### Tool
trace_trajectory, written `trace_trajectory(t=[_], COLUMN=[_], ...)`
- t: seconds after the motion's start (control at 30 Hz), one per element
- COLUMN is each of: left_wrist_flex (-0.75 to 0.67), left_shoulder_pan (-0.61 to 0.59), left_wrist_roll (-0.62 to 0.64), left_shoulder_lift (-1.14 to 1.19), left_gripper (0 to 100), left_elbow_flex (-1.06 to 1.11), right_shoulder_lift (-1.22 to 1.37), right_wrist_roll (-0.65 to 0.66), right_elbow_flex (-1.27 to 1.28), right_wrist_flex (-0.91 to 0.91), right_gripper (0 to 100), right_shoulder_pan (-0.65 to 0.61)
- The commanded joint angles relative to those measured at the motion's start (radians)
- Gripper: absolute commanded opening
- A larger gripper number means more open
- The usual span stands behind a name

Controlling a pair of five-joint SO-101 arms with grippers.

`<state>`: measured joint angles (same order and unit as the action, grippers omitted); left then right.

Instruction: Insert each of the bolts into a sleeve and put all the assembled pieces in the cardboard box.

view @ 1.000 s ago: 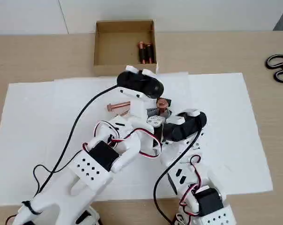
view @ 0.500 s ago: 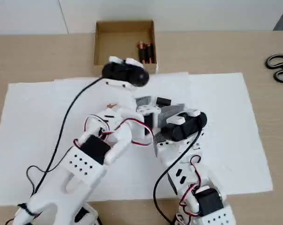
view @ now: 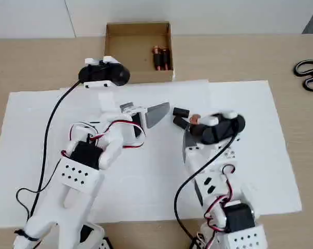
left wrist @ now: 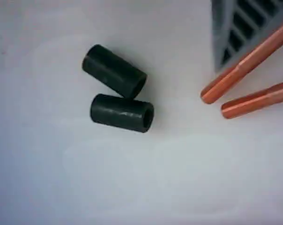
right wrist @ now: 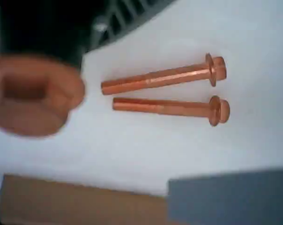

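Note:
Two black sleeves (view: 180,112) (left wrist: 114,70) lie loose and side by side on the white paper, the second one (view: 179,123) (left wrist: 122,113) touching the first. Two copper bolts (right wrist: 165,78) (right wrist: 172,107) lie parallel nearby, and their tips (left wrist: 226,82) show in the left wrist view. My right gripper (view: 194,124) is shut on a third bolt, whose copper head (view: 194,119) (right wrist: 31,93) shows just right of the sleeves. My left gripper (view: 146,111) stands open left of the sleeves, one grey finger (left wrist: 244,33) beside the bolt tips. The cardboard box (view: 126,49) holds two assembled pieces (view: 161,57).
The white paper sheet (view: 260,135) covers the middle of the wooden table. Black scissors (view: 309,72) lie at the far right edge. The left arm's black cable (view: 53,135) trails across the paper's left half.
The left arm swung back to the left, away from the right gripper, uncovering the two sleeves. The right gripper shifted a little to the right with its bolt.

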<state>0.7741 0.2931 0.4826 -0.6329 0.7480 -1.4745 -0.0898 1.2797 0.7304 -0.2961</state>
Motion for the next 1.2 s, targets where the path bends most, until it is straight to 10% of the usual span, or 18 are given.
trace_trajectory(t=[0.0, 0.6, 1.17], left_wrist_flex=[0.040, 0.198, 0.212], left_shoulder_pan=[-0.034, -0.232, -0.278], left_wrist_roll=[-0.002, -0.003, -0.006], left_shoulder_lift=[-0.037, -0.035, -0.035], left_gripper=[34, 34, 34], left_elbow_flex=[-0.056, -0.048, -0.036], right_shoulder_lift=[0.255, 1.793, 2.675], right_wrist_roll=[0.009, 0.054, 0.052], right_elbow_flex=[-0.279, -1.732, -2.682], right_wrist_flex=[-0.062, -0.094, -0.096], right_gripper=[0.2, 0.2, 0.2], right_shoulder_pan=[0.018, 0.031, -0.081])
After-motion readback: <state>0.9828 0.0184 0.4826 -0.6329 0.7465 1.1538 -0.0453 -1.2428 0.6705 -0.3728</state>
